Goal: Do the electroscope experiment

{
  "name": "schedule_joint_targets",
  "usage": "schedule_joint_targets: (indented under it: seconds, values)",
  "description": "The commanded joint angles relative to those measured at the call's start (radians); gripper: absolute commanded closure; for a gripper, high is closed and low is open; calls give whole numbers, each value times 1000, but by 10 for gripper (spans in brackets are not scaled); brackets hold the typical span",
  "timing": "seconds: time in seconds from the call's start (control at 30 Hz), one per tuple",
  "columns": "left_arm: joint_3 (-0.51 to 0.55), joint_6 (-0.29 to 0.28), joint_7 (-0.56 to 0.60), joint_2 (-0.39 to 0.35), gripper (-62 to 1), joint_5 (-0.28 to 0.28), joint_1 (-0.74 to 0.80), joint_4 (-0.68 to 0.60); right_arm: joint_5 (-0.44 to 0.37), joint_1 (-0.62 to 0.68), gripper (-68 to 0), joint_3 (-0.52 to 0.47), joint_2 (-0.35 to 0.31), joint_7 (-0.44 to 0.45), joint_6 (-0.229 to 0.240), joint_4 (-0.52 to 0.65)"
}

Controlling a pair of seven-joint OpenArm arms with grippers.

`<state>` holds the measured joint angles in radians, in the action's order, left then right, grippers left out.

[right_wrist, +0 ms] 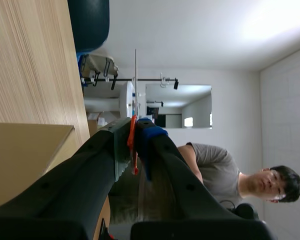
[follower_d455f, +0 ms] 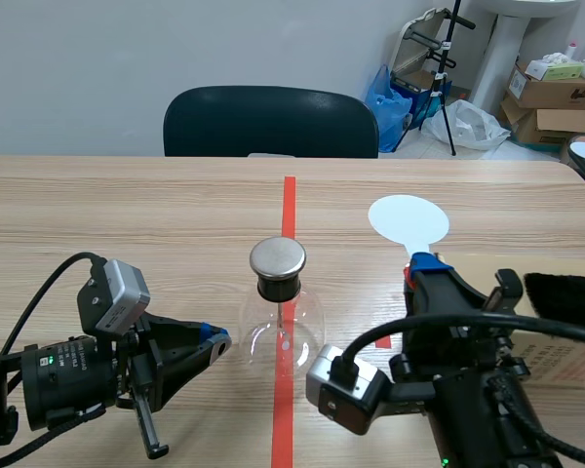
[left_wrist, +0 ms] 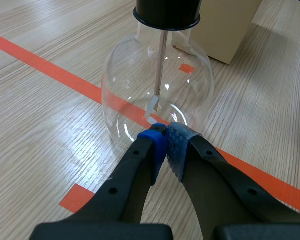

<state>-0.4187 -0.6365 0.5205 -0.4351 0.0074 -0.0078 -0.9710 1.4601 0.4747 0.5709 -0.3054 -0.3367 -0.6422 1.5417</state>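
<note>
Black arms (follower_d455f: 468,390); blue pads (left_wrist: 179,145); silver cameras (follower_d455f: 117,292); looping cables (follower_d455f: 75,256).

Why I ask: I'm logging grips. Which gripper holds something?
The right gripper: it is shut on the white paddle, held flat. The left gripper is shut on nothing, close to the flask.

No legible text, labels, brands, numbers or signs in any view.

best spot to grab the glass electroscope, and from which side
Grip the black stopper at the neck, level from the left, where the left hand sits. The glass bulb is wide, round and slick; the stopper is narrow and straight-sided.
</note>
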Motion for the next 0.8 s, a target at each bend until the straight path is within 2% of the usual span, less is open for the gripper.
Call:
schedule_joint_targets:
  seconds: [0.0,0.5,0.77]
  values:
    - [0,-1,14,3,-17,-14,7,-25,1,-12,-9,-9,-7,15,-11,17]
    - [0,-1,14,3,-17,-14,7,-25,1,-12,-9,-9,-7,337,-11,17]
    - [0,-1,14,3,-17,-14,7,-25,1,-12,-9,-9,-7,430,-11,17]
